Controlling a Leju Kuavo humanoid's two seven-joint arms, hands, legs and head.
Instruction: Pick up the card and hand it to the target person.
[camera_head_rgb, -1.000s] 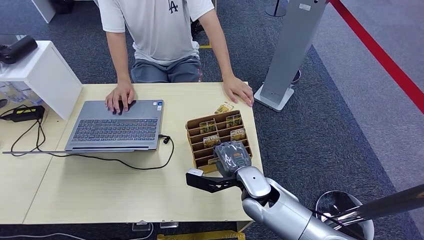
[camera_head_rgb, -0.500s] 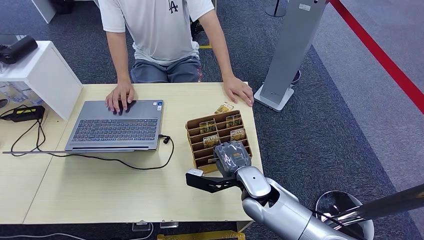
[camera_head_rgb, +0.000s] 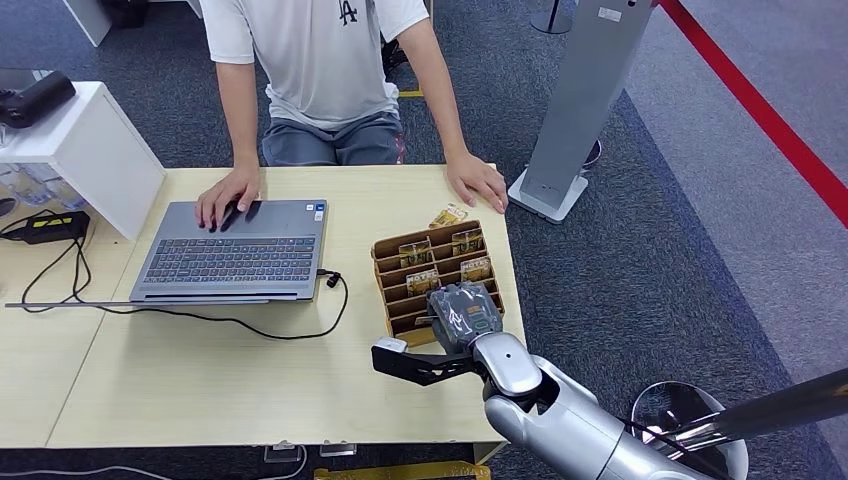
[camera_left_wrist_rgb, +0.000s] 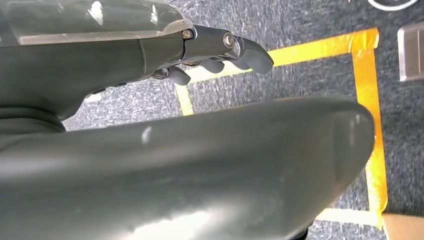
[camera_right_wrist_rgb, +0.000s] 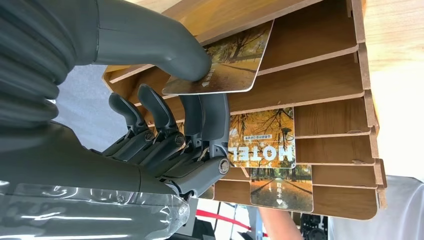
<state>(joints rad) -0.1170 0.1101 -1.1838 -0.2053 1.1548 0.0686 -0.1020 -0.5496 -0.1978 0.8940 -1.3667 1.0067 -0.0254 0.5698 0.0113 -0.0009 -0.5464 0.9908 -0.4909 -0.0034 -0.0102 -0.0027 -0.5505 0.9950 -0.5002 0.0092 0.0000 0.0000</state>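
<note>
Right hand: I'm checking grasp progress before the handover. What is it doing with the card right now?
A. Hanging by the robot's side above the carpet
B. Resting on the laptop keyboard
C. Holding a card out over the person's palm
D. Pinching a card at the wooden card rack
D: in the right wrist view the right hand pinches a card between thumb and fingers at the wooden card rack.

Light wood surface (camera_head_rgb: 250, 380) set on dark grey carpet (camera_head_rgb: 640, 260). Red barrier belt (camera_head_rgb: 770, 125) runs diagonally at right. Grey pillar stand (camera_head_rgb: 585, 95) (white base) placed beside surface corner. White shelf unit (camera_head_rgb: 95, 150) seen at left.
</note>
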